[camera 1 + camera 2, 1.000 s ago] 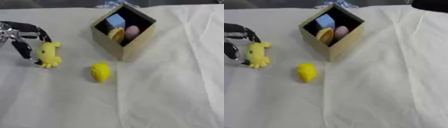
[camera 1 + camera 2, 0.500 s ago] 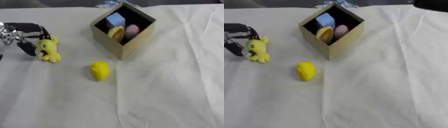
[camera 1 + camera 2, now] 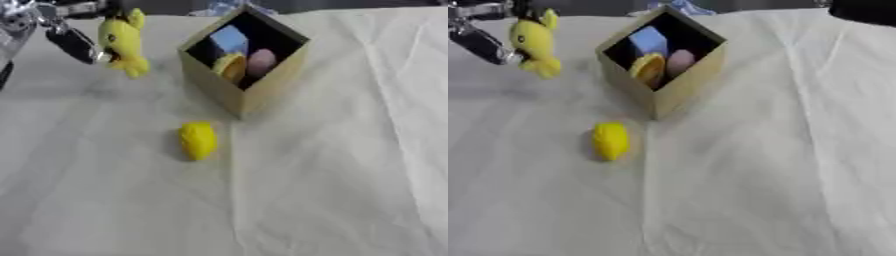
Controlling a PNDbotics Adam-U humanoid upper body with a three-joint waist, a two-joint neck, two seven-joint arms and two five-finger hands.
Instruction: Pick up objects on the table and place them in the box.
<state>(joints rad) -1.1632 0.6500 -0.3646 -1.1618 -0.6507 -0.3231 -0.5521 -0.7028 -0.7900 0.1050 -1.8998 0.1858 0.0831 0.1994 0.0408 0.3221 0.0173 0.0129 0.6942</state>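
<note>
My left hand (image 3: 68,31) is up at the top left, above the cloth, with its fingers curled round a yellow plush toy (image 3: 122,42) that hangs from them to the left of the box. The cardboard box (image 3: 271,80) stands open at the top middle. Inside it show a blue block (image 3: 230,38), a yellow-orange piece (image 3: 229,65) and a pink rounded piece (image 3: 261,61). A small yellow lemon-shaped object (image 3: 199,140) lies on the cloth in front of the box. A dark shape (image 3: 866,10) at the top right corner could be part of my right arm; no hand shows there.
A cream cloth (image 3: 332,190) with creases covers the table. Something bluish-white (image 3: 677,6) lies behind the box at the far edge.
My left hand has closed on the yellow plush toy and lifted it off the cloth, up and rightward towards the box. The lemon-shaped object and the box stay put.
</note>
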